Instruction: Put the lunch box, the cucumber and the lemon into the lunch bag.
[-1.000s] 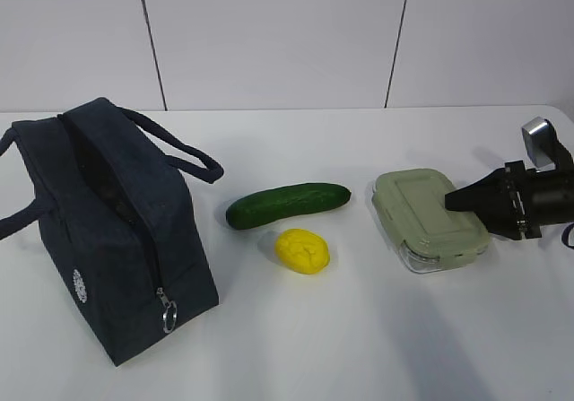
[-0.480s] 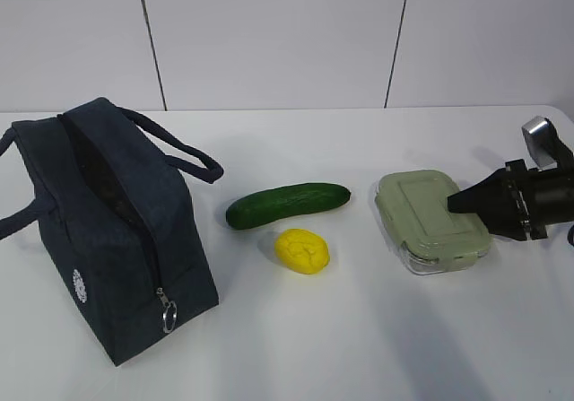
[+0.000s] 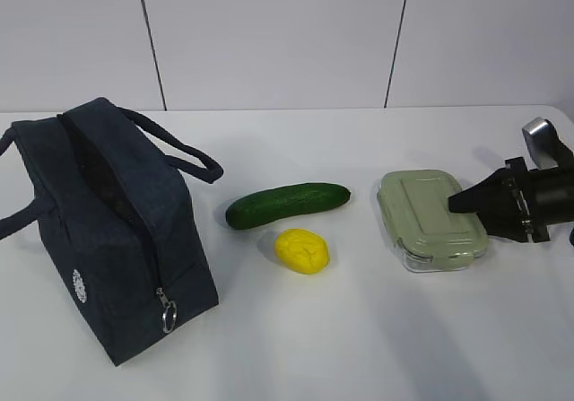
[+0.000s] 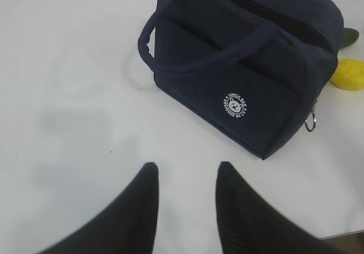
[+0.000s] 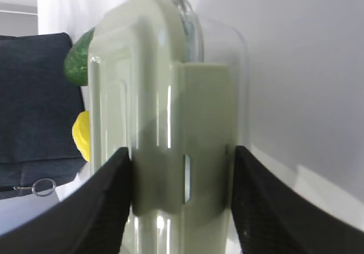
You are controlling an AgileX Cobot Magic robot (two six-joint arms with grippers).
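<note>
The lunch box (image 3: 429, 214), clear glass with a sage-green lid, rests on the white table at the right. My right gripper (image 3: 456, 205) comes in from the right edge and is part open around the box's right end. In the right wrist view both fingers are at the sides of the lunch box (image 5: 165, 95) around its lid latch, with my right gripper (image 5: 181, 152) centred on it. The cucumber (image 3: 287, 204) and the lemon (image 3: 302, 250) lie mid-table. The navy lunch bag (image 3: 108, 231) stands at the left, its top unzipped. My left gripper (image 4: 187, 166) hangs open over bare table, short of the lunch bag (image 4: 244, 55).
A metal ring pull (image 3: 168, 313) hangs at the bag's near corner. Two loop handles (image 3: 184, 154) stick out from the bag's sides. The table's near edge (image 4: 341, 234) shows in the left wrist view. A panelled wall stands behind the table.
The lunch box has turned slightly between the right gripper's fingers, its left end shifting a little to the right. Cucumber, lemon and bag have not moved.
</note>
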